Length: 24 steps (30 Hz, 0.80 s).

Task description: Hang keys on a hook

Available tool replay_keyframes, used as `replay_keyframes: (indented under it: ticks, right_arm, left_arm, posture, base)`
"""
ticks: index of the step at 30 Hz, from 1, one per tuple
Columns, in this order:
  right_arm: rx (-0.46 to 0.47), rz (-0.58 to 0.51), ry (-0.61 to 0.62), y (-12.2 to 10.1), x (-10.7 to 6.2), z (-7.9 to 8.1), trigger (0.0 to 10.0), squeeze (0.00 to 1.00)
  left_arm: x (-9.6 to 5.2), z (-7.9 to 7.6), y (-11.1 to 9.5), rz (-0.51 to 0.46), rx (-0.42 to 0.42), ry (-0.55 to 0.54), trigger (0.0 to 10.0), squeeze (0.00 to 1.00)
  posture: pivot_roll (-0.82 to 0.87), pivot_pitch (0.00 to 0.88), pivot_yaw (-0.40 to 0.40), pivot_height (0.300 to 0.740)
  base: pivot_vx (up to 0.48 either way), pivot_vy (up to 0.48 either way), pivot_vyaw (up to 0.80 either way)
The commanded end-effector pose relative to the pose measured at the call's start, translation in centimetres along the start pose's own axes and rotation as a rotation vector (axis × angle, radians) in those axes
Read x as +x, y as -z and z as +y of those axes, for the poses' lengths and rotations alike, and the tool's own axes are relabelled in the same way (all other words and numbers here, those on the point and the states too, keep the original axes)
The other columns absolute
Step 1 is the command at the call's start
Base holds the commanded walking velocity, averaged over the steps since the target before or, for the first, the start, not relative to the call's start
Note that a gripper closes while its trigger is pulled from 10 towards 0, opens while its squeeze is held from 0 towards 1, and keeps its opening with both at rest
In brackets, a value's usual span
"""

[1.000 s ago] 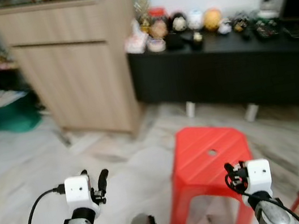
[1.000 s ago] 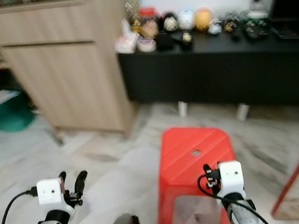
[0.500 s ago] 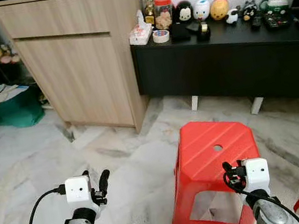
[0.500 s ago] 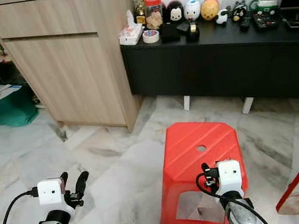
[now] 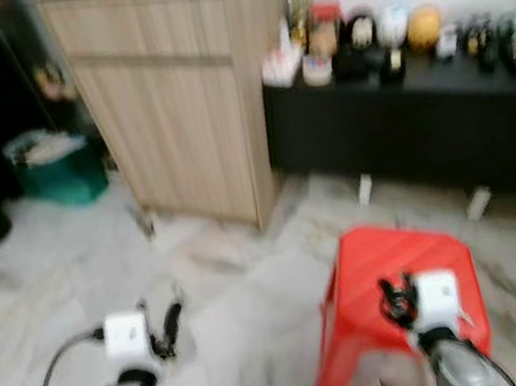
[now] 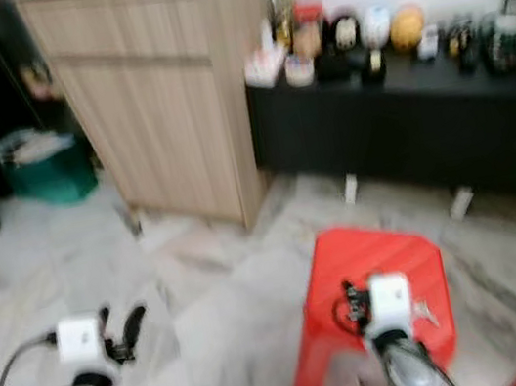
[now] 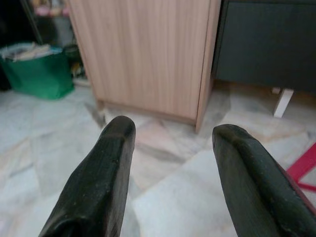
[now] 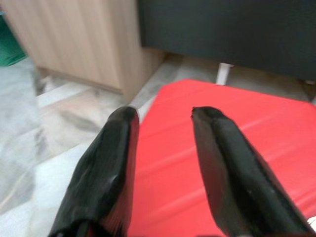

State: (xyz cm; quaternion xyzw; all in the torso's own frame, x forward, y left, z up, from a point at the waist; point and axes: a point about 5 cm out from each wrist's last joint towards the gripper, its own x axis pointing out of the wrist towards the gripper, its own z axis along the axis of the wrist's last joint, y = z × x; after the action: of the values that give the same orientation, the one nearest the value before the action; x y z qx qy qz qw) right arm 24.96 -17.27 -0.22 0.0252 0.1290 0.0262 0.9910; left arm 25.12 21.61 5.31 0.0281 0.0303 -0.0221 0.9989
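Presently, a blurred room is being shown in both eye views; fine detail is being lost to the blur throughout.

Left gripper [image 7: 170, 163]: being held low and forward over the marble floor [image 5: 51, 257]; its two black fingers [image 7: 98, 182] are being kept spread apart, with nothing between them; in the left wrist view they are being pointed toward the base of the wooden cabinet [image 5: 182, 97].

Right gripper [image 8: 160, 153]: being held low and forward above the red stool [image 5: 401, 278]; its fingers are likewise being kept apart, and nothing is being gripped; in the right wrist view the red seat is being seen through the gap between them.

Wooden cabinet: being shown standing on the floor at the left of centre, with a drawer line across its upper front.

Black sideboard [image 5: 425, 125]: being shown just beside the cabinet, on the right, raised on short white legs [image 5: 367, 190]; a row of small ornaments and jars [image 5: 380, 34] is being carried on its top, too blurred to be told apart.

Green bin [image 5: 61, 171]: being shown on the floor to the left of the cabinet, with pale contents at its top.

Red stool: being shown on the floor in front of the sideboard, well apart from it.

Keys and hook: where these lie cannot be told from the pictures; neither gripper is being shown holding them.
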Motion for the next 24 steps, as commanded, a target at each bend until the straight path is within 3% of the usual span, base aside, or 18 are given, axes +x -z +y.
replay_keyframes:
  ticks: [1, 7, 17, 24]
  right_arm:
    - [0.002, 0.023, 0.046, 0.5, -0.5, -1.4, 10.0, 0.00]
    - [0.008, 0.030, 0.073, 0.5, -0.5, -1.8, 10.0, 0.00]
    - [0.072, 0.094, 0.234, 1.6, -1.0, -3.5, 10.0, 0.00]
    - [0.077, 0.094, 0.227, 1.7, -1.0, -3.4, 10.0, 0.00]
  left_arm:
    - [0.2, -1.1, 0.2, 0.004, -0.013, 0.028, 10.0, 0.00]
    - [0.2, -1.0, 0.2, 0.005, -0.012, 0.025, 10.0, 0.00]
    - [-0.2, -0.7, 0.4, 0.012, -0.005, 0.018, 10.0, 0.00]
    - [-0.3, -0.6, 0.4, 0.017, 0.013, 0.016, 10.0, 0.00]
  posture:
    - [0.05, 0.000, -0.007, 0.609]
    - [0.05, 0.000, -0.006, 0.609]
    - [0.05, 0.000, -0.011, 0.609]
    - [0.06, 0.000, -0.012, 0.609]
  base:
    - [0.334, 0.000, 0.00]
    - [0.326, 0.000, 0.00]
    - [0.000, 0.000, 0.00]
    - [0.000, 0.000, -0.68]
